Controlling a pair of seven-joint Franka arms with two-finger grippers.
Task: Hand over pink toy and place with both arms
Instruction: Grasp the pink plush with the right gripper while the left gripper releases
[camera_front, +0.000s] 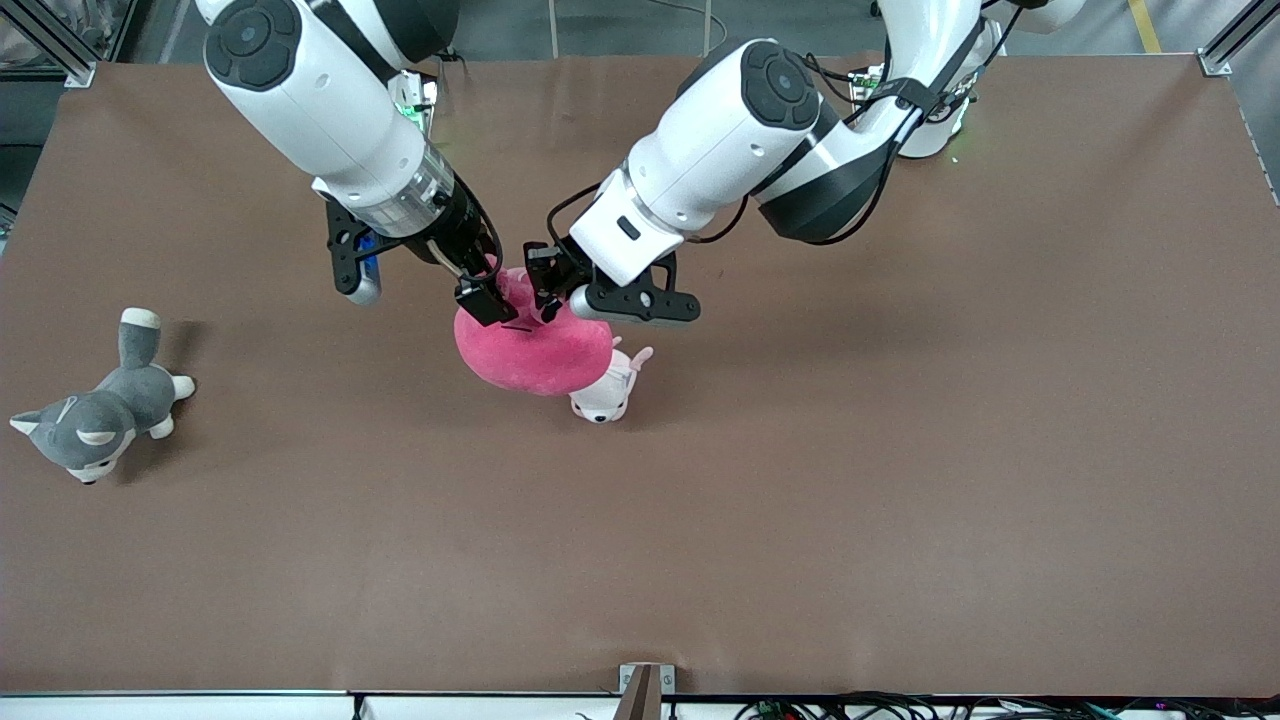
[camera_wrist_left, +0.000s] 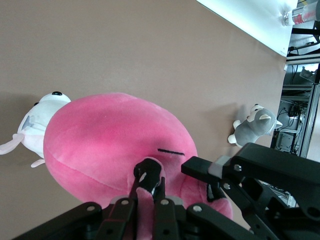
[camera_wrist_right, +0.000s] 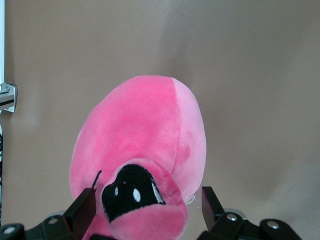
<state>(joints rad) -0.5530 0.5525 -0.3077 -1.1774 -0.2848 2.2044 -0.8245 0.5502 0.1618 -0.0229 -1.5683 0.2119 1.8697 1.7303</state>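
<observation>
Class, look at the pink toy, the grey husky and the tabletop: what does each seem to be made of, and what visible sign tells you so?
Pink toy: soft plush fabric, matte and fuzzy, with stitched seams and a dark embroidered eye patch.
Grey husky: likely the same short-pile plush, grey with white patches.
Tabletop: smooth matte brown sheet, with only faint reflections; exact material unclear.

Bright light from above falls evenly on the flat brown table, with soft shadows beside the toys.
</observation>
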